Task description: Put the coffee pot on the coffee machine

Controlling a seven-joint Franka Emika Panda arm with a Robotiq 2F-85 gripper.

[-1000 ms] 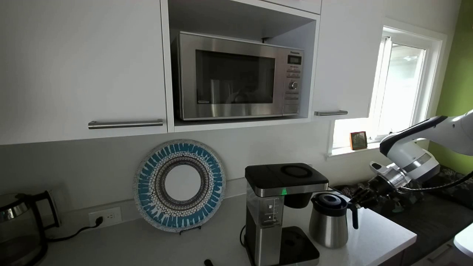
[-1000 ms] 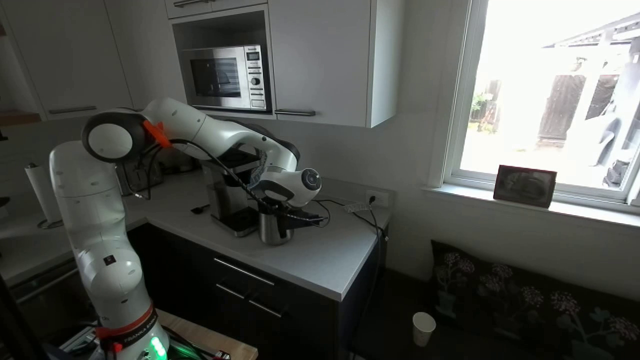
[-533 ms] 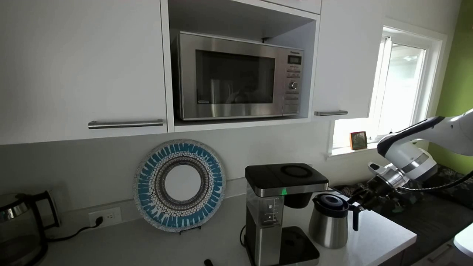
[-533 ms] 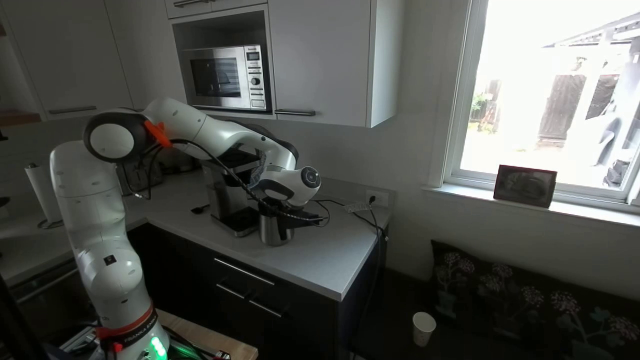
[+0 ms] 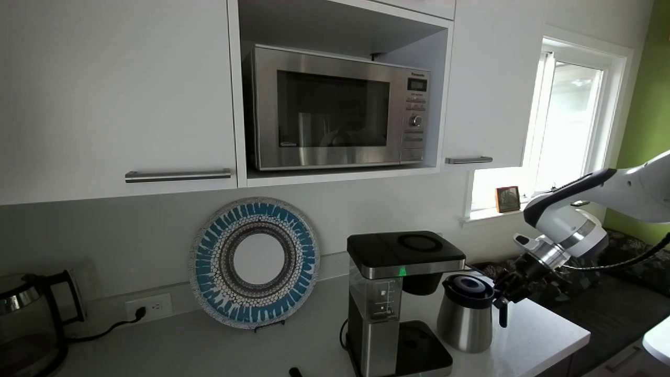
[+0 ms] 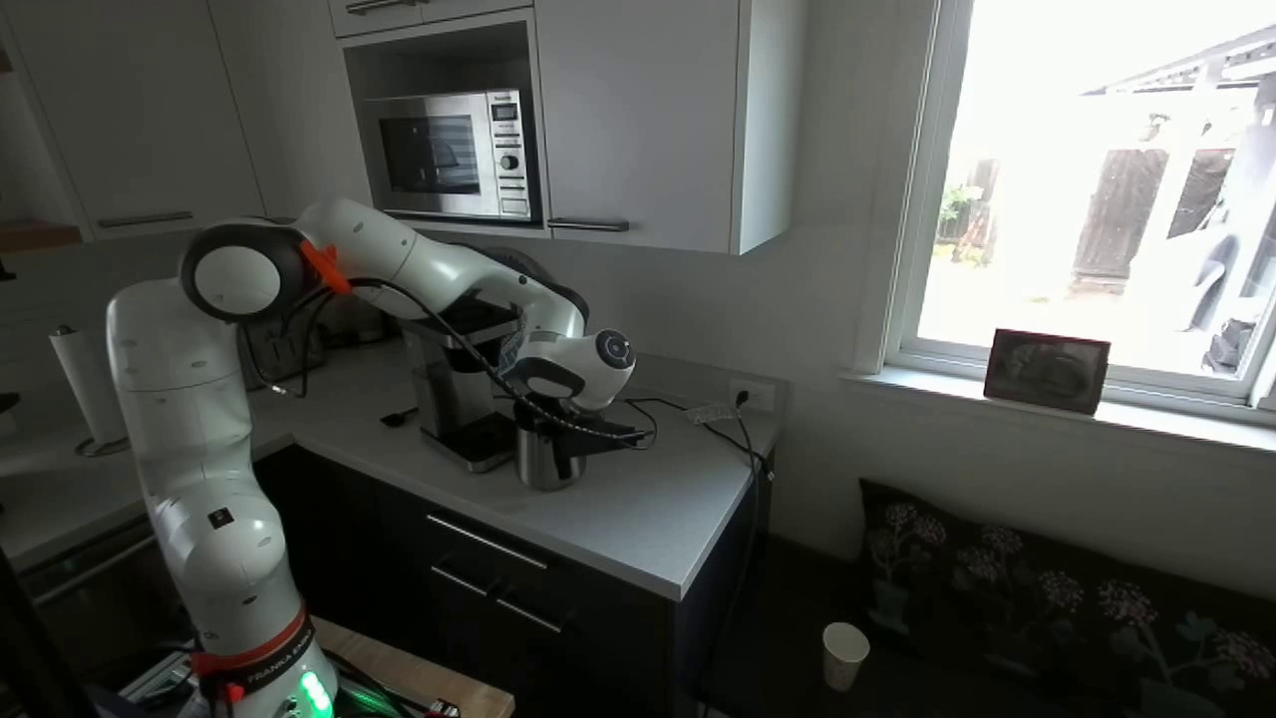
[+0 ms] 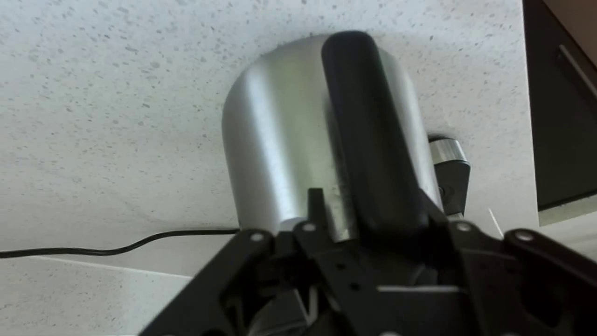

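Coffee pot (image 5: 465,327), steel with black lid (image 5: 469,286) on, stands upright on the white counter (image 5: 526,330), just beside the base plate (image 5: 425,357) of the coffee machine (image 5: 381,324); whether the two touch, can't tell. Machine: black top, silver column, green light (image 5: 402,271) on the front edge. Pot's handle (image 7: 371,133) points to the gripper (image 7: 371,198). Jaws parted, one each side of the handle; in the wrist view pot steel shows between one finger (image 7: 316,205) and the handle, other finger overlaps the handle's edge, contact unclear. White arm (image 6: 439,264) reaches over the counter, gripper slanting down at the pot's upper part. Black cord (image 7: 116,251) lies near the pot, wrist view.

Steel microwave (image 5: 335,107) sits in the cabinet (image 5: 118,99) slot above the counter. Round blue-patterned plate (image 5: 222,256) stands by the wall (image 5: 377,204); glass kettle (image 5: 29,317) well apart from the pot, near an outlet (image 5: 158,303) with a plug (image 5: 140,313) in it. In an exterior view: photo frame (image 6: 1047,371) on the windowsill (image 6: 917,386), paper cup (image 6: 844,655) and flowered cushion (image 6: 1042,598) on the dark seat (image 6: 793,663), paper towel roll (image 6: 86,387) on the counter, just beside the arm in that picture. Small dark scoop-shaped item (image 6: 398,418) on the counter near the machine, both exterior views.
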